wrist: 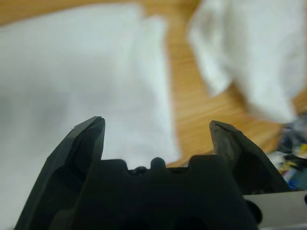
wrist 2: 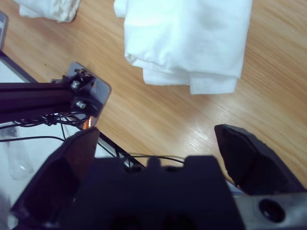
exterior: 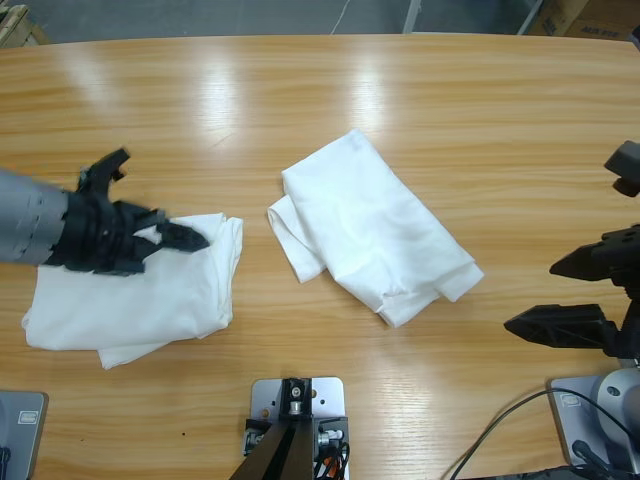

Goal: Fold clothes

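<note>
T-shirts (exterior: 375,225) folded; left end effector (exterior: 165,237) covers one's (exterior: 130,300) corner.

A long wooden table (exterior: 420,110) carries two white shirts. One folded shirt (exterior: 372,226) lies near the middle. The other shirt (exterior: 140,300) lies flat toward the left end, near the front edge.

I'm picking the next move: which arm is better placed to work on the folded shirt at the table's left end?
Left. The left gripper hovers, jaws open, over that T-shirt, which covers the left half of its wrist view. The right gripper, also open, sits at the far right edge, beyond the middle T-shirt.
</note>
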